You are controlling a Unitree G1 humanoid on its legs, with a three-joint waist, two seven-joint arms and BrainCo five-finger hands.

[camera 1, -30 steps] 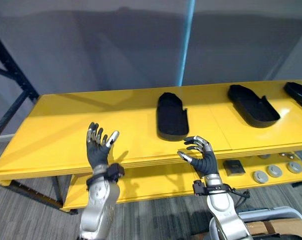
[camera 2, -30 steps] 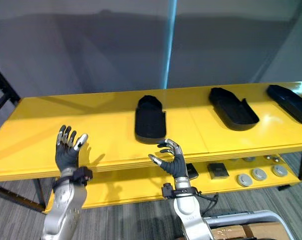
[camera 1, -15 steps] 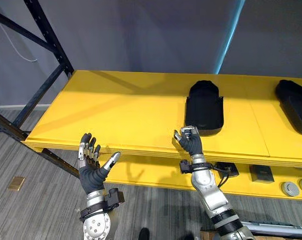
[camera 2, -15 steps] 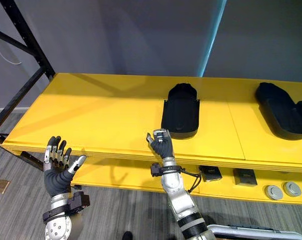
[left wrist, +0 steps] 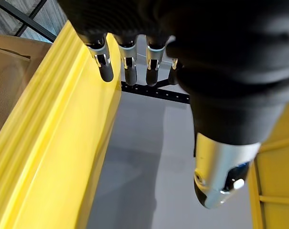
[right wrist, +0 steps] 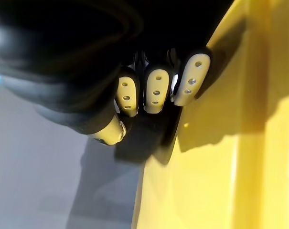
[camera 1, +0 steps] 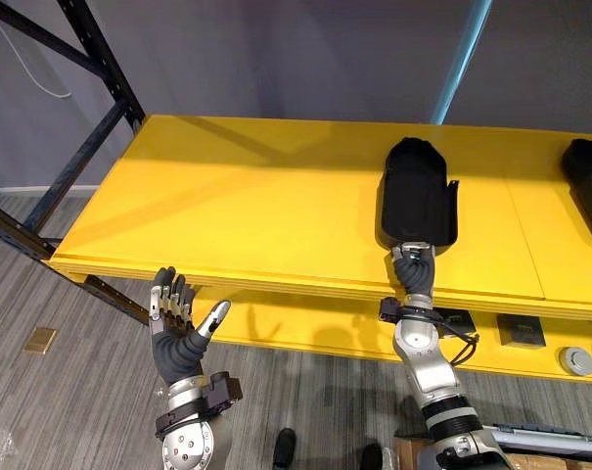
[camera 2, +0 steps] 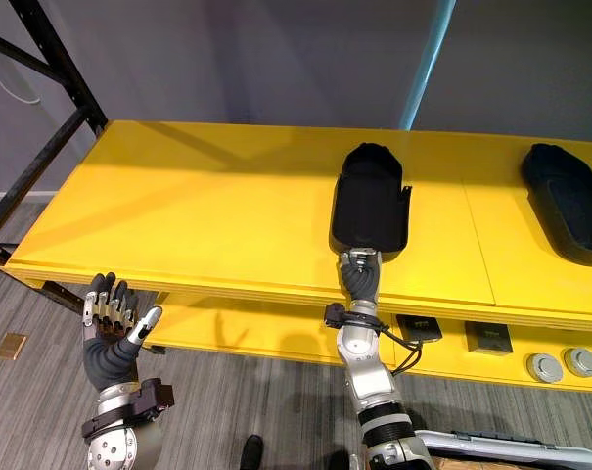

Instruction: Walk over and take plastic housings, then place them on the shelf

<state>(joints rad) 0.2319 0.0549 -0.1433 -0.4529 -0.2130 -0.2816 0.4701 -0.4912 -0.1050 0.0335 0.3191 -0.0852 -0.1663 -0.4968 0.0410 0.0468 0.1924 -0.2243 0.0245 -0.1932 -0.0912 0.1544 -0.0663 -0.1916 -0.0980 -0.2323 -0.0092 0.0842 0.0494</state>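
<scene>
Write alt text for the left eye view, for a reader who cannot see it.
The right hand is at the near end of a black plastic housing lying on the yellow shelf. The left hand is open, raised before the shelf's front edge.

I see yellow shelf (camera 1: 256,206) running left to right, black rack frame (camera 1: 90,127) at far left. Black plastic housing (camera 1: 418,201) lies on shelf right of centre, long axis near to far. My right hand (camera 1: 414,272) reaches up to housing's near end, at shelf's near edge. My left hand (camera 1: 178,328) sits near left, in front of shelf, fingers straight and spread, holding nothing. Second housing (camera 1: 591,186) at right edge.
</scene>
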